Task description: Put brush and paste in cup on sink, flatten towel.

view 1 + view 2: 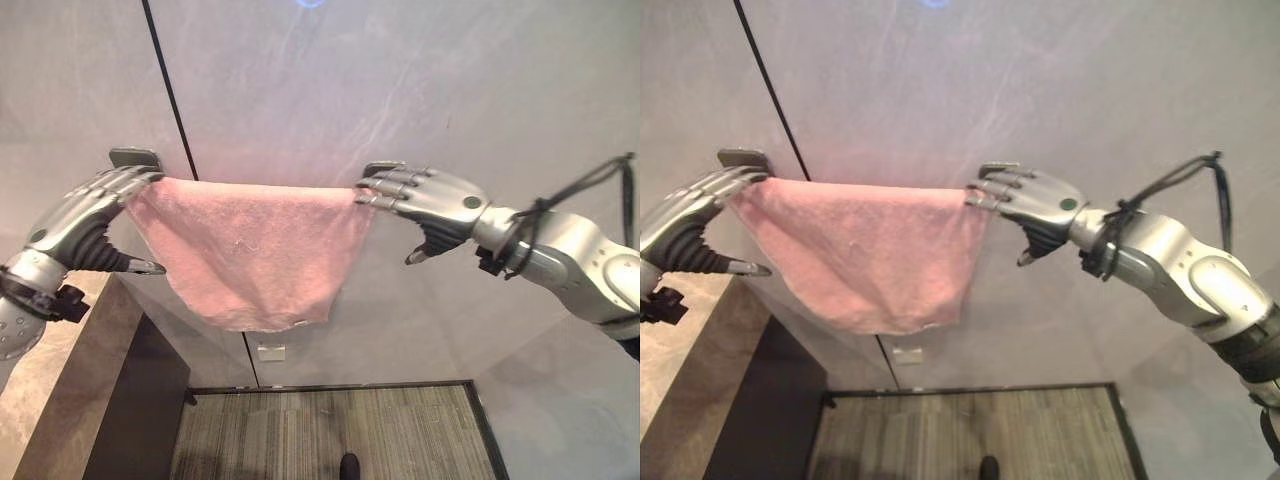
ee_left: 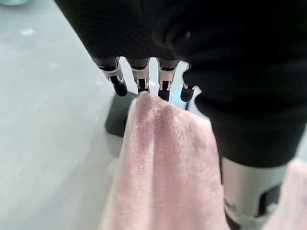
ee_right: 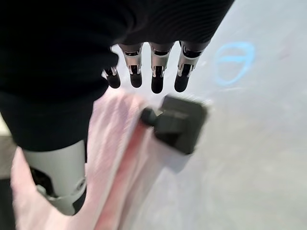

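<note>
A pink terry towel (image 1: pixel 250 255) hangs between two dark wall brackets (image 3: pixel 180 122); left hand (image 1: pixel 85 215) and right hand (image 1: pixel 430 205) rest straight, close-set fingers on its top corners.

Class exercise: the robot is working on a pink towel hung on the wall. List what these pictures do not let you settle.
- How the pink towel sits on the left bracket: the left hand covers it in the eye views.
- The right bracket: blurred in the right wrist view, under the right hand elsewhere.
- The rail: hidden by the towel.
</note>
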You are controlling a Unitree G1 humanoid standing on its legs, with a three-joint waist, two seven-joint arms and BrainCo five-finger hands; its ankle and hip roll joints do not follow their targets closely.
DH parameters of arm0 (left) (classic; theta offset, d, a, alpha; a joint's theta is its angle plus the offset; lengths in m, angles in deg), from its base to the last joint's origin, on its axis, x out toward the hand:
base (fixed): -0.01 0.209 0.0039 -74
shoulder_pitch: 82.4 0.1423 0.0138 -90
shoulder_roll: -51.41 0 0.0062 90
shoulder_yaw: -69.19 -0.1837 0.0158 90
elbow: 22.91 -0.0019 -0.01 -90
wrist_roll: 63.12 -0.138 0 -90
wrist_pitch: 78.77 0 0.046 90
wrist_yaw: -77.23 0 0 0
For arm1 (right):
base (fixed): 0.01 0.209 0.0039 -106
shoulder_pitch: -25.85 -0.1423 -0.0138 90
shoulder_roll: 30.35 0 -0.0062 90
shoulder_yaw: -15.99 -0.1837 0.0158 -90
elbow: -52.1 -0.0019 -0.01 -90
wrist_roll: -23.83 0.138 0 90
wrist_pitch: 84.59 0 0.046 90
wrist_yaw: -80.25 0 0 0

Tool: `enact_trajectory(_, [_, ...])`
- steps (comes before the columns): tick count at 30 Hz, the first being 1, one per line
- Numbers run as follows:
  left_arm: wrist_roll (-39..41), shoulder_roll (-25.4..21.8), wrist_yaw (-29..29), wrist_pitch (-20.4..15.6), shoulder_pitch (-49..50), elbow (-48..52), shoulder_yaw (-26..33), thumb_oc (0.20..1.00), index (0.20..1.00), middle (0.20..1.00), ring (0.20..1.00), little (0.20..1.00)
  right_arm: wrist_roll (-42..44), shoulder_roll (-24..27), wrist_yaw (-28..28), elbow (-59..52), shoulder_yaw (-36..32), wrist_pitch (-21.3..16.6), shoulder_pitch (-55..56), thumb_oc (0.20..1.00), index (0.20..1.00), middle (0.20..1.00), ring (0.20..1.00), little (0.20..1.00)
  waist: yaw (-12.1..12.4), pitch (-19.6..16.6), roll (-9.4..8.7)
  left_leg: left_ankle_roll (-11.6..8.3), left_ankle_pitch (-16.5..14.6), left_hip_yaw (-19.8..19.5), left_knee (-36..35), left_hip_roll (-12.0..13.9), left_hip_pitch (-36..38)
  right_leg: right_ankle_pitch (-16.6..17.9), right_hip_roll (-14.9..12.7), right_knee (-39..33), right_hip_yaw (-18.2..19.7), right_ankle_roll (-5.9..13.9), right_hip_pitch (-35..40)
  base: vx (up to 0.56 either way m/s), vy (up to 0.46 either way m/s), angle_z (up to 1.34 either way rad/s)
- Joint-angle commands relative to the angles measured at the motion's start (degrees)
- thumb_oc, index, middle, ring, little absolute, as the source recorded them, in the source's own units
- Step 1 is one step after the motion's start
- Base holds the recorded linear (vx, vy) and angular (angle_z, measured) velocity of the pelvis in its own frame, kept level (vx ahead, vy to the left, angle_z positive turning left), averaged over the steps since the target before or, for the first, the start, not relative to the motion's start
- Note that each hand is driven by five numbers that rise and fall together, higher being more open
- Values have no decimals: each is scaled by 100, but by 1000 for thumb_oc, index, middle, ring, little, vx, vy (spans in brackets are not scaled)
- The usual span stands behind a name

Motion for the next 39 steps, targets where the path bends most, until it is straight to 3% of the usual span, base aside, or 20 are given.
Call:
enact_trajectory(1, [1143,-36,236,-144,-215,-73,195,1000,1000,1000,1000,1000,521,-281,-782,-69,-501,19,-138,1000,1000,1000,1000,1000,-21,-7,-12,129,0,-46,12,-159,-37,-429,-462,-5,-163,700,564,0,0,0])
enact_trajectory(3, [1421,150,270,-204,-313,-46,107,1000,1000,1000,1000,1000,681,-500,-953,-107,-704,-5,-50,1000,1000,1000,1000,1000,-15,-17,-9,131,16,-56,12,-156,-59,-431,-461,-5,-167,688,556,-32,-10,0])
enact_trajectory(5, [1707,916,564,-415,-680,-27,-47,1000,1000,1000,1000,1000,1396,-1652,-1479,-184,-1274,-161,264,1000,1000,1000,1000,1000,-6,-25,44,147,52,-142,12,-156,-128,-432,-463,-5,-160,629,525,-80,-34,4])
enact_trajectory(6, [1700,911,570,-414,-679,-21,-54,1000,1000,1000,1000,1000,1398,-1656,-1472,-202,-1294,-157,287,1000,1000,1000,1000,1000,-4,-28,37,147,52,-146,12,-156,-128,-433,-463,-5,-163,628,526,-48,-23,4])
enact_trajectory(7, [1625,1303,735,-469,-740,-8,-37,1000,1000,1000,1000,1000,1491,-1999,-1603,-271,-1474,-237,469,1000,1000,1000,1000,1000,-1,-25,49,155,67,-165,12,-167,-148,-436,-460,-5,-153,618,508,0,0,0])
enact_trajectory(9, [1550,1507,806,-492,-700,41,19,1000,1000,1000,1000,1000,1531,-2124,-1627,-372,-1640,-266,631,1000,1000,1000,1000,1000,6,-34,56,160,75,-170,12,-168,-162,-434,-463,-5,-160,613,497,-16,-4,1])
enact_trajectory(10, [1416,1860,886,-522,-553,110,154,1000,1000,1000,1000,1000,1592,-2338,-1721,-502,-2033,-337,1023,1000,1000,1000,1000,1000,-19,-21,81,160,90,-187,12,-167,-196,-435,-468,-5,-159,606,476,0,0,0])
enact_trajectory(14, [1064,2464,970,-497,-117,154,417,1000,1000,1000,1000,1000,1638,-2623,-1807,-656,-2946,-366,2119,1000,1000,1000,1000,1000,-73,-39,109,150,129,-236,12,-165,-274,-455,-471,-5,-182,579,454,-22,-2,6])
enact_trajectory(15, [1129,2830,940,-479,111,-9,522,1000,1000,1000,1000,1000,1810,-2815,-1828,-507,-3389,-359,2649,1000,1000,1000,1000,1000,-118,-27,114,151,134,-253,12,-164,-297,-460,-467,-5,-196,564,459,-7,-16,17])
enact_trajectory(19, [1269,3554,699,-365,605,-499,576,1000,1000,1000,1000,1000,2189,-3251,-1725,234,-4070,-265,3824,1000,1000,1000,1000,1000,-230,-27,134,146,159,-287,12,-156,-336,-481,-460,-5,-218,533,453,1,-6,6])
enact_trajectory(23, [1773,4161,304,-190,893,-1268,108,1000,1000,1000,1000,1000,2384,-3621,-1498,1270,-4001,-141,4686,1000,1000,1000,1000,1000,-322,16,164,155,189,-280,12,-144,-350,-496,-446,-5,-205,499,446,0,0,0])
enact_trajectory(25, [1822,4219,216,-168,925,-1505,-4,1000,1000,1000,1000,1000,2493,-3643,-1425,1588,-3909,-122,4774,1000,1000,1000,1000,1000,-331,28,174,156,192,-272,12,-143,-340,-501,-441,-5,-206,497,457,0,0,0])
enact_trajectory(34, [1675,4405,91,89,589,-3676,-1259,1000,1000,1000,1000,1000,3684,-3841,-637,4923,-2264,138,4356,1000,1000,1000,1000,1000,-333,207,141,146,234,-211,47,-109,-134,-600,-384,129,-237,427,591,0,0,0])
enact_trajectory(39, [1429,4447,300,142,412,-4340,-1634,1000,1000,1000,1000,1000,3952,-4079,-472,5620,-1753,250,4210,1000,1000,1000,1000,1000,-351,201,118,123,225,-229,61,-67,-76,-702,-340,210,-266,402,643,28,-31,2])
